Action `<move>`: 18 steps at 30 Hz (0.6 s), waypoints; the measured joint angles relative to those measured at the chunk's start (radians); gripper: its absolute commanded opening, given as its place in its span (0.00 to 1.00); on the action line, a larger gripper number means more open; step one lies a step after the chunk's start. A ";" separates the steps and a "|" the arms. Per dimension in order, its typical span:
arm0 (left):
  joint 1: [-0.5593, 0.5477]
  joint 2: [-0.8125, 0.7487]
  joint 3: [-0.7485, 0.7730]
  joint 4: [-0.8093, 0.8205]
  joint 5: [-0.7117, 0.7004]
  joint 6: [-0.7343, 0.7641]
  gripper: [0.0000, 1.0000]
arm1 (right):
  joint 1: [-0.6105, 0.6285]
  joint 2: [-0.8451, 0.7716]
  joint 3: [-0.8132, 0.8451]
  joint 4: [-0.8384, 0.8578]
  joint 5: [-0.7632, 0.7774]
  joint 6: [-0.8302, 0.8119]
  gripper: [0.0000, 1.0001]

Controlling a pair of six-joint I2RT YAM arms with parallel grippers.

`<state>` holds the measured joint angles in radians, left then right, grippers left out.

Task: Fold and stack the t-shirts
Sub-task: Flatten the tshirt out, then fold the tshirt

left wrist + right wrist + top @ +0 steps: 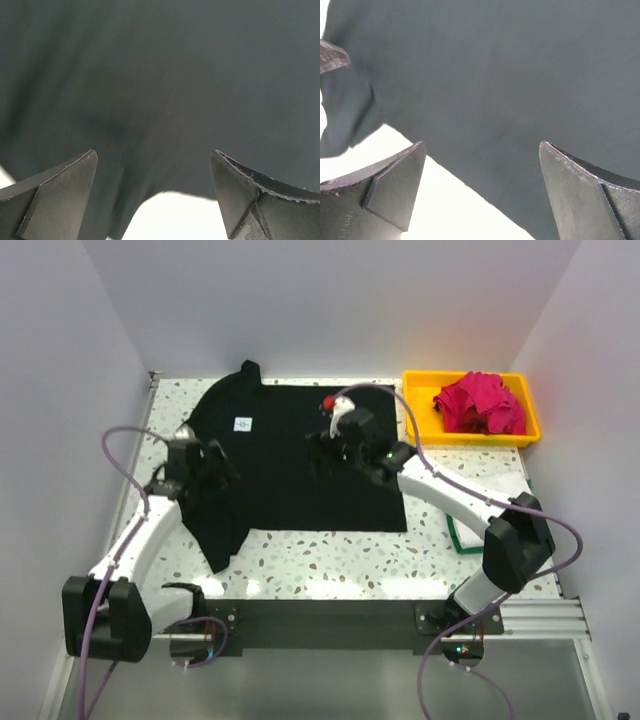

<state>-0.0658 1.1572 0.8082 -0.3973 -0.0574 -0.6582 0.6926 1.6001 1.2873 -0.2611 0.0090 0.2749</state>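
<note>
Bright, even, diffuse light fills the overhead view, and the shadows under the arms are soft. In the wrist views the black t-shirt point(200, 75) ahead of the left tool point(155, 167) looks murky and slightly blurred. The desk point(450, 210) just before the right tool point(482, 155) blows out to white.

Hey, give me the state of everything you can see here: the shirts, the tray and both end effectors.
Black shirt: spread out flat, unfolded.
Magenta shirt: crumpled in the tray.
Yellow tray: holding the magenta shirt.
White shirt: lying flat, partly hidden.
Green shirt: only an edge showing.
Left end effector: open, empty.
Right end effector: open, empty.
</note>
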 measured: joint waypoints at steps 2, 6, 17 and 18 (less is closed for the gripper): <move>-0.032 -0.053 -0.119 -0.079 0.002 -0.027 1.00 | 0.043 -0.010 -0.092 0.011 -0.024 0.026 0.98; -0.042 -0.220 -0.222 -0.290 -0.038 -0.107 1.00 | 0.067 -0.008 -0.267 0.013 -0.034 0.089 0.99; -0.053 -0.234 -0.303 -0.288 -0.072 -0.274 1.00 | -0.006 0.053 -0.369 0.053 0.000 0.200 0.99; -0.053 -0.215 -0.314 -0.280 -0.080 -0.282 1.00 | -0.013 0.058 -0.373 0.055 0.001 0.204 0.99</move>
<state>-0.1192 0.9421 0.4938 -0.6773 -0.1371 -0.9401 0.6792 1.6577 0.9146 -0.2066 0.0097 0.4789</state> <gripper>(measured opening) 0.997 0.986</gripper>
